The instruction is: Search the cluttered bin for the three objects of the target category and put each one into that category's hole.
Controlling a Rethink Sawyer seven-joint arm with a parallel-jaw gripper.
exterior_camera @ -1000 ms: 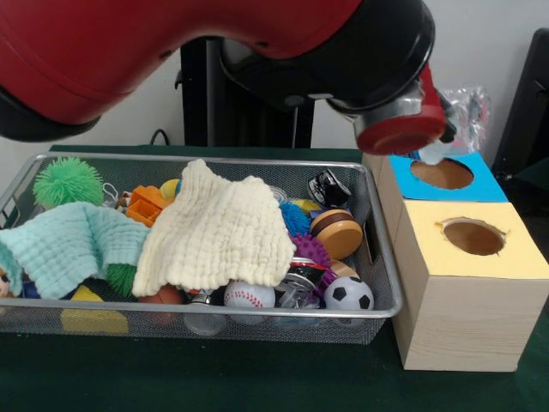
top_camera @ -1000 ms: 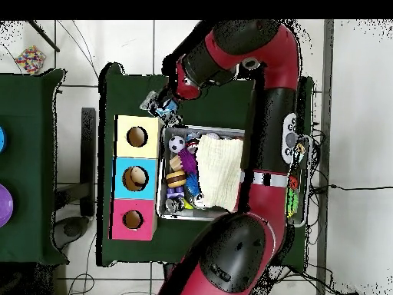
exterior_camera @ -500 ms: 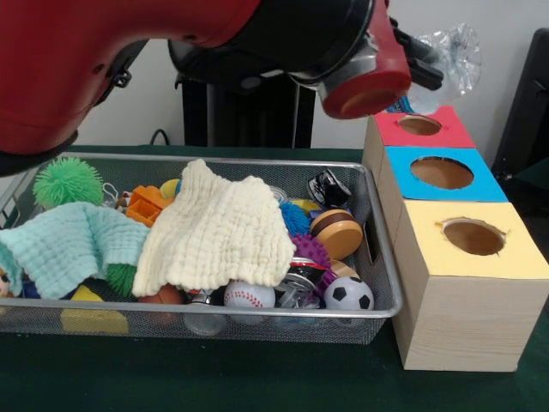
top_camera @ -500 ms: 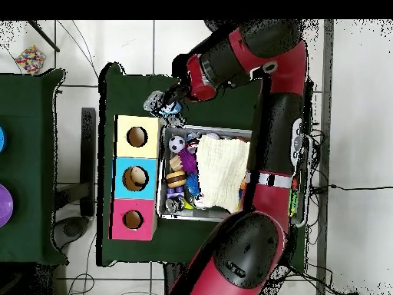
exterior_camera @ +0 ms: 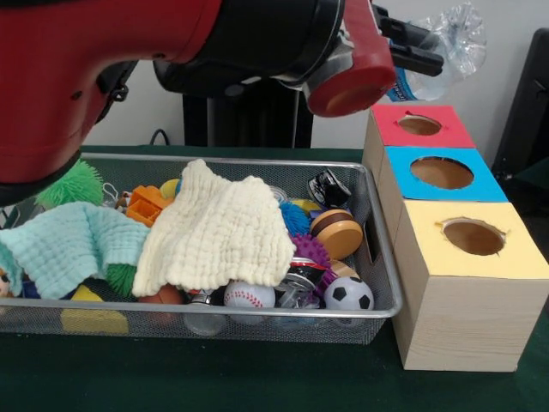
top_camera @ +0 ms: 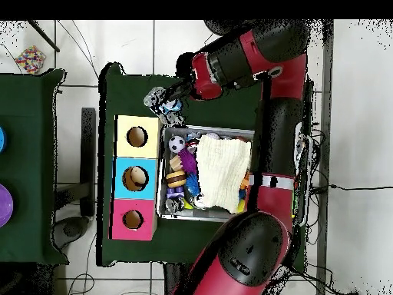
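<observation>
Since a second ago the arm [exterior_camera: 171, 51] has swung up and away from the boxes: then its wrist hung over the blue box, now it sits higher, above the bin's far right corner in the front view, and the bottle has risen with it. The gripper [exterior_camera: 420, 53] is clamped on a crumpled clear plastic bottle [exterior_camera: 450, 47] with a blue label, held in the air and showing above the red box [exterior_camera: 419, 137] in the front view; in the overhead view the gripper [top_camera: 170, 98] and bottle [top_camera: 157, 100] lie over the green table just beyond the yellow box [top_camera: 137, 137], off the bin's corner. The three boxes stand in a row touching the bin's [exterior_camera: 377, 257] right side in the front view: yellow [exterior_camera: 467, 283] nearest, blue [exterior_camera: 442, 180] in the middle, red farthest, each with a round hole in its top. The wire bin holds a cream cloth [exterior_camera: 214, 232] draped over the middle of the pile and a mint cloth [exterior_camera: 69, 245] to its left. A green spiky ball [exterior_camera: 73, 182] shows at the far left, partly behind the arm. Along the near wall lie a baseball [exterior_camera: 249, 296] and a small soccer ball [exterior_camera: 348, 294], with a purple spiky ball [exterior_camera: 310, 251] and a brown wooden yo-yo [exterior_camera: 336, 233] behind them. An orange toy [exterior_camera: 146, 203] peeks out between the two cloths.
</observation>
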